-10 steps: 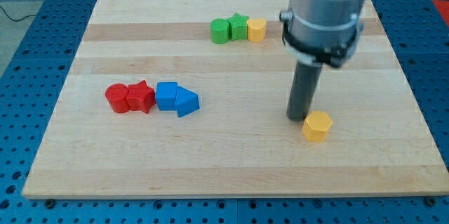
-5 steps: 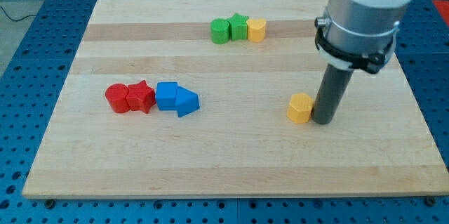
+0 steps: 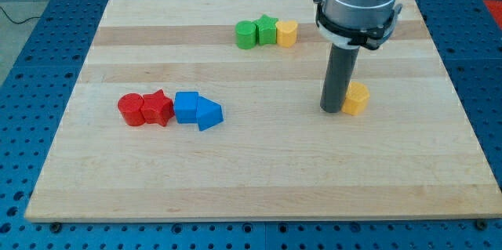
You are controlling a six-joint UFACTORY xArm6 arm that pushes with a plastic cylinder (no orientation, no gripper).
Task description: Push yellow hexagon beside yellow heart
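The yellow hexagon (image 3: 357, 98) is a small chunky block, flat on top with short faceted sides, bright yellow-orange against the pale wooden board (image 3: 259, 179). It sits upright, touching the view's right side of my rod, so my tip (image 3: 332, 110) is pressed right up against its left face. There are no jaws on this rig at all, just the straight dark rod, so nothing opens or closes and nothing is gripped; the only contact is the rod's side against the hexagon.

The yellow heart (image 3: 287, 33) is up toward the view's top and a bit to the view's left of my tip, well apart from it and from the hexagon. It's the right-hand end of a tight little row: green star (image 3: 267, 29) touching it on its left, then a green block (image 3: 246, 34) that looks roundish, though I can't make out its shape for sure.

Far off to the view's left of my tip, roughly level with it, there's another row: red cylinder (image 3: 131, 110), red star (image 3: 158, 108), blue cube (image 3: 186, 106) and blue triangle (image 3: 208, 114), all bunched up touching each other.
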